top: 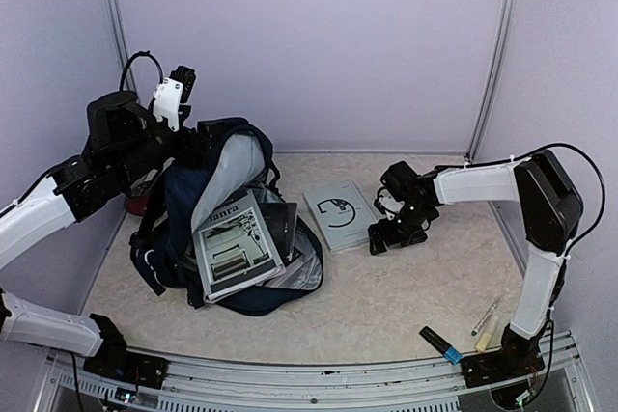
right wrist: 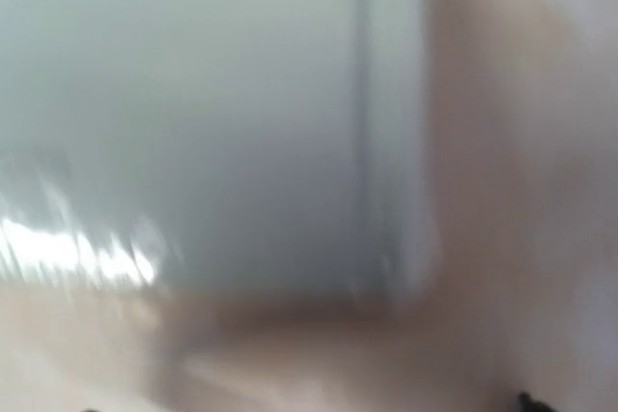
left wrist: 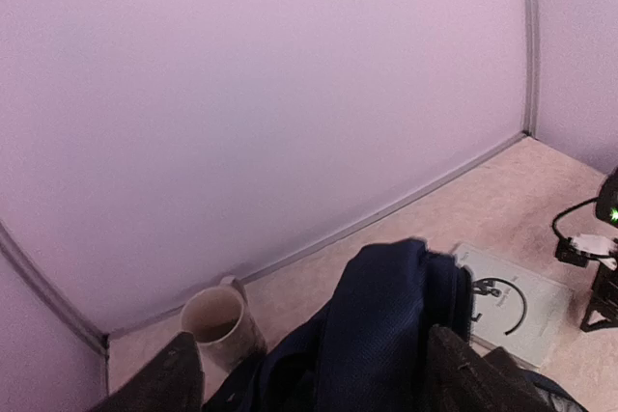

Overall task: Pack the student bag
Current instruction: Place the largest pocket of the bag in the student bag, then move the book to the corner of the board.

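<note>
At the far left the left gripper (top: 205, 134) stood over the top of the bag (top: 188, 209). Only the left wrist view showed its fingers (left wrist: 166, 380): they were spread wide, with the bag's navy top edge rising between them and not pinched, so this gripper was released. The same view alone showed a pale mug (left wrist: 220, 323), upright near the back wall (left wrist: 241, 94), just behind the bag. The bag was left of centre on the table (top: 406, 296). Only the top view showed its inside. The mouth gaped toward the front and right, the light grey lining was visible, and a magazine (top: 235, 250) stuck out of it, tilted, with a dark flat thing just behind it. The bag's long axis ran from the far side, where its top was raised, to the near side, where its other end rested on the table. Right of the bag a grey booklet (top: 339, 216) lay flat. The right gripper (top: 394, 232) was low, just beside the booklet's right edge. It was spread wide, though it was small in the top view and the right wrist view was only a blur of grey and beige. Near the front right corner lay a black marker (top: 440, 343) and a pen (top: 486, 316), well apart from the bag.
</note>
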